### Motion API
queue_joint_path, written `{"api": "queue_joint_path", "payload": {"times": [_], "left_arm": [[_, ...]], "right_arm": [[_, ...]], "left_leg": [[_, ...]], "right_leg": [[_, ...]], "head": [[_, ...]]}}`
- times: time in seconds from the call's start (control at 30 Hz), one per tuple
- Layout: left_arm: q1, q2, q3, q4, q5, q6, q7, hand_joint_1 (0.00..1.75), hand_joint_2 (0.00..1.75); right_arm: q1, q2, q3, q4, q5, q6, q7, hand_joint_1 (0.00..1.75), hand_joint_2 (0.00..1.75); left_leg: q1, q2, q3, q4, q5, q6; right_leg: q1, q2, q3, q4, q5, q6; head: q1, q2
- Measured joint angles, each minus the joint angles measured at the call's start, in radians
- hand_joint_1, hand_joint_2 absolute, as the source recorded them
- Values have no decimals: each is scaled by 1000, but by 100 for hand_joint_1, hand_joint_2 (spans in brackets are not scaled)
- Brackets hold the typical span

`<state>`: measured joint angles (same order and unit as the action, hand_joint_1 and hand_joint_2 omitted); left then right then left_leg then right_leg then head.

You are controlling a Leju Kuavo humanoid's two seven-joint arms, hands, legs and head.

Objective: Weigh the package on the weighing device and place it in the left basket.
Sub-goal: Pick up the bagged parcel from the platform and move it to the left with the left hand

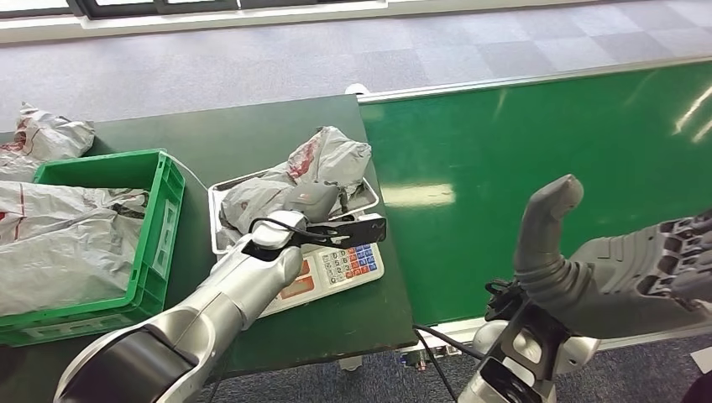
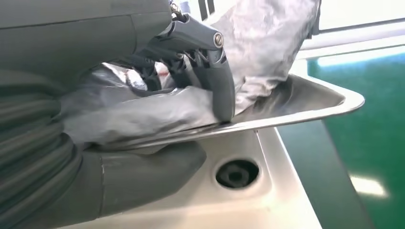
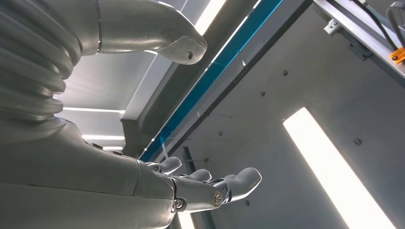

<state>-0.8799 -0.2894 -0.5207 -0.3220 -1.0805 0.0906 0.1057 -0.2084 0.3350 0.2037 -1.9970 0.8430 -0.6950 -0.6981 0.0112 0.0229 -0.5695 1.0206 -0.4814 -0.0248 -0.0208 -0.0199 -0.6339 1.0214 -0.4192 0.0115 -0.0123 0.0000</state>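
While gripped on scale: package (image 1: 323, 164).

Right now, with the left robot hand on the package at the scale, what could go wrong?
The left robot hand grips the grey package with its thumb under the steel pan's rim, so lifting may tip the pan off the scale. The soft bag could also slip from the grip. The green basket already holds bags, so this one might spill over.

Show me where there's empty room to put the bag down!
Free: the dark table behind the scale, and the green belt beside it. Crowded: the scale's tray, where the left hand grips the package, and the green basket, stuffed with grey bags.
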Motion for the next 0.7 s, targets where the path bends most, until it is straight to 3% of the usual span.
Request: {"api": "queue_joint_path", "payload": {"times": [0.7], "left_arm": [[-15, 9, 29, -8, 7, 25, -10, 175, 175]], "right_arm": [[0, 0, 0, 0, 0, 0, 0, 0, 175]], "left_leg": [[0, 0, 0, 0, 1, 1]], "right_leg": [[0, -1, 1, 0, 2, 0]], "head": [[0, 0]]}}
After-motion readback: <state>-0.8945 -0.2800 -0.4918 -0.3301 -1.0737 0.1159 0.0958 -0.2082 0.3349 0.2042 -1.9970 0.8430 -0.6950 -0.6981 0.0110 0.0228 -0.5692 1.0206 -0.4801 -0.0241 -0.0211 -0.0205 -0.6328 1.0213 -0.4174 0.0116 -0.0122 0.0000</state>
